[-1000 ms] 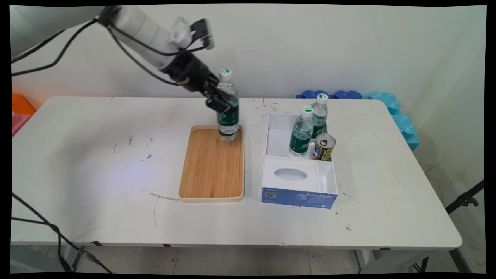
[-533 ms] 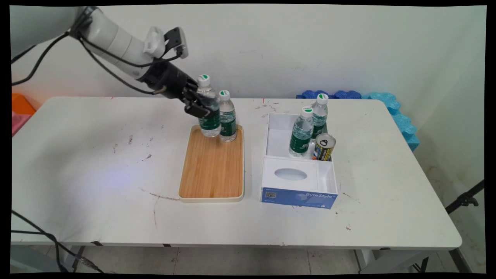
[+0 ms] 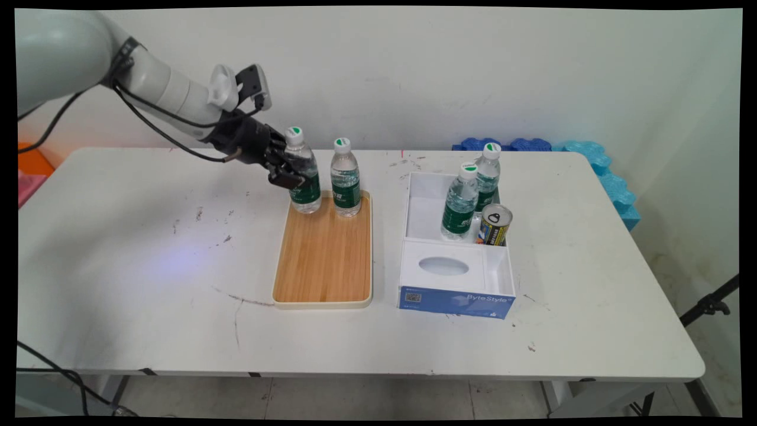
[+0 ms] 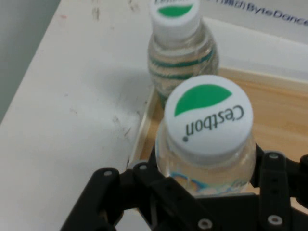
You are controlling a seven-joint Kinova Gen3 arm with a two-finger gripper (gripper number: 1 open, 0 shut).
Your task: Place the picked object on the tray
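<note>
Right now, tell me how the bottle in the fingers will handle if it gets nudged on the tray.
The held bottle is tall and narrow, so probably tippy. It looks full, so fairly heavy. Its neighbour stands close on the tray and might get knocked.

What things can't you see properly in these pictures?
- Main view: the words on the can are too small to read.
- Main view: the gripper hides part of the held bottle.
- Hand view: the far bottle's cap is cut off by the top edge.
- Hand view: the gripper hides the held bottle's lower part.
</note>
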